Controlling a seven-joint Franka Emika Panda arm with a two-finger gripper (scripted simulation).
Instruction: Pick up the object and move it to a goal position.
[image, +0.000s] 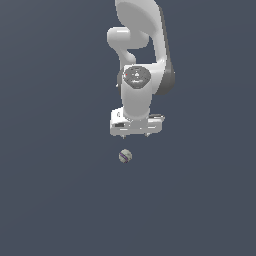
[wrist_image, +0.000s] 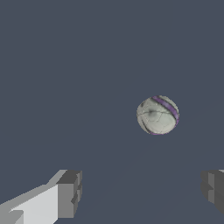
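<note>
Pincer (image: 136, 135) spread wide, empty, above ball (image: 125, 156); fingertips (wrist_image: 70, 192) cropped in wrist view.

Plain dark slate-blue surface (image: 50, 200), nothing else visible.

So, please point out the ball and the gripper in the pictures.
ball (wrist_image: 157, 115), wrist view: middle of its striped surface.
gripper (image: 135, 135), exterior view: midway between the two short fingertips, which stand apart.
</note>
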